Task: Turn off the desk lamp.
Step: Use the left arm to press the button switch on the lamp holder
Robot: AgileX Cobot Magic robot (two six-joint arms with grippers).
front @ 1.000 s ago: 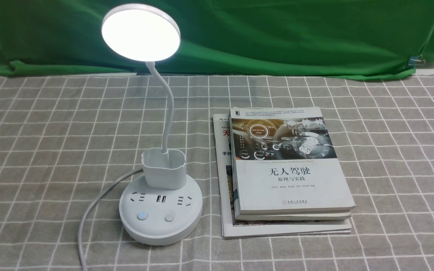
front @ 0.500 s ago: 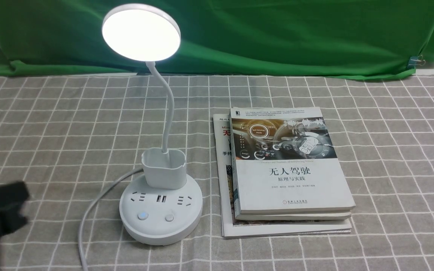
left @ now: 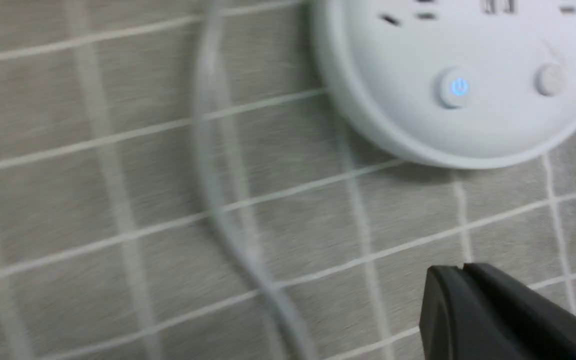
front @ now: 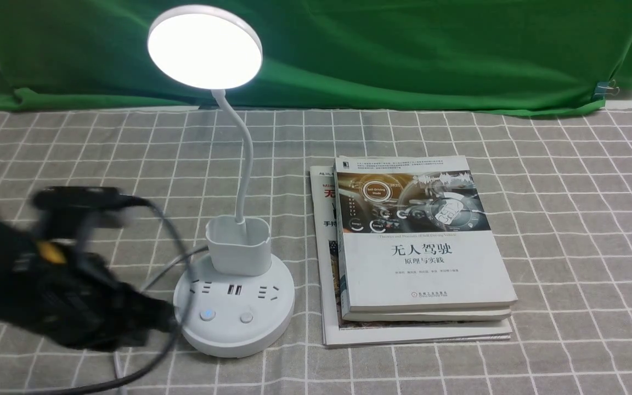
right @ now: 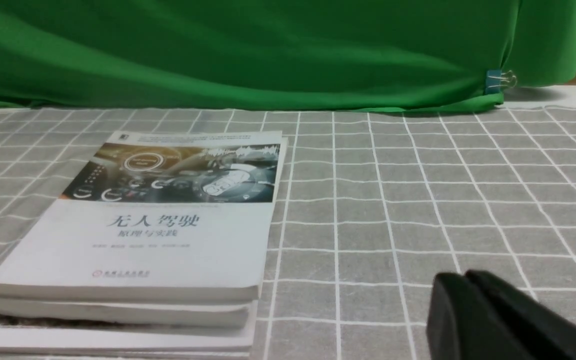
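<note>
Nearest me, the robot's left arm (front: 47,280) comes in blurred over the left part of the table (front: 404,367), its dark gripper (left: 462,272) beside the lamp's base. The fingers there are clenched together with nothing between them; from the front I can't tell whether they touch the base. The right gripper (right: 463,277) shows only in its own wrist view, its fingers closed too, holding nothing.

A black cable (front: 176,340) loops off the left arm, passing in front of the base's edge. The desk lamp (front: 233,334) stands upright on the left half of the table, and it's lit. Its round base has two buttons toward the near side, the left one (front: 207,314) glowing blue, the right one (front: 246,317) plain, with sockets beyond them. A pale cord (front: 154,280) trails off to the left. Behind the sockets sits the cup holder (front: 239,252), then the bendy neck (front: 247,159) rises to the bright white disc head (front: 205,49).

Right of the lamp, well apart from the arm, lies a stack of books (front: 425,269). Past the table's far edge hangs a green cloth (front: 404,55), with a binder clip (front: 604,89) at its right.
</note>
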